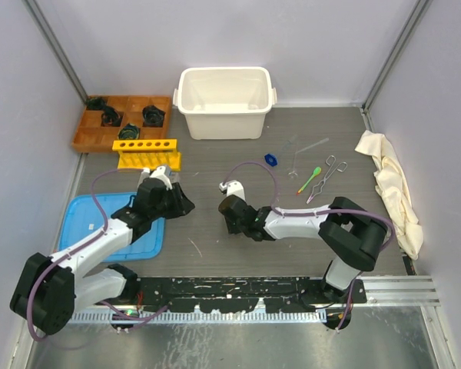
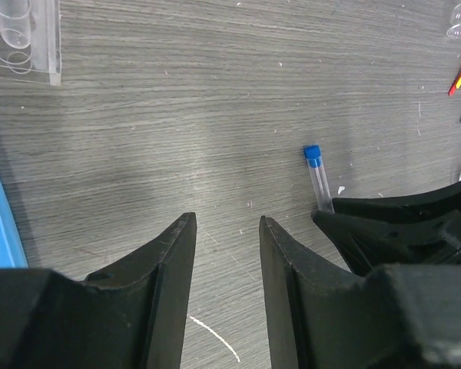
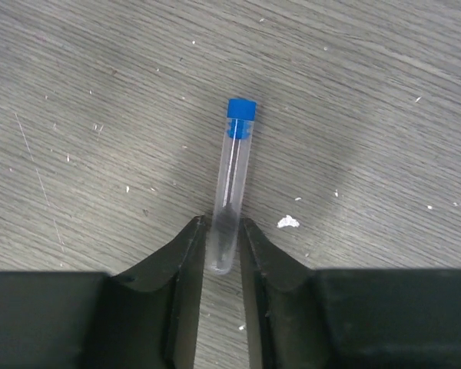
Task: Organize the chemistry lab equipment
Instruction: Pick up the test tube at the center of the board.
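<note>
Right wrist view: one small clear tube point(image 3: 232, 181) lies flat on the grey wood-grain table point(image 3: 100, 92), at frame centre. It is thin and straight with a rounded closed bottom. A blue cap point(image 3: 241, 109) sits on the far end, pointing to the top of the frame and slightly tilted right. Looks empty, dark line down the inside.

The right gripper point(image 3: 223, 224) has its fingers hugging the tube's bottom end, one on each side with almost no gap. Can't tell if it is actually pinched. The tube still rests on the table.

Left wrist view: the same tube is at centre right, cap up, with its bottom end hidden in the black fingers of the other arm. The left gripper point(image 2: 227, 227) at bottom centre is spread apart, bare table between the fingers, holding nothing.

Top view: the yellow rack point(image 1: 147, 154) is upper left. The green spoon point(image 1: 311, 177) and forceps point(image 1: 326, 175) are right of centre.
</note>
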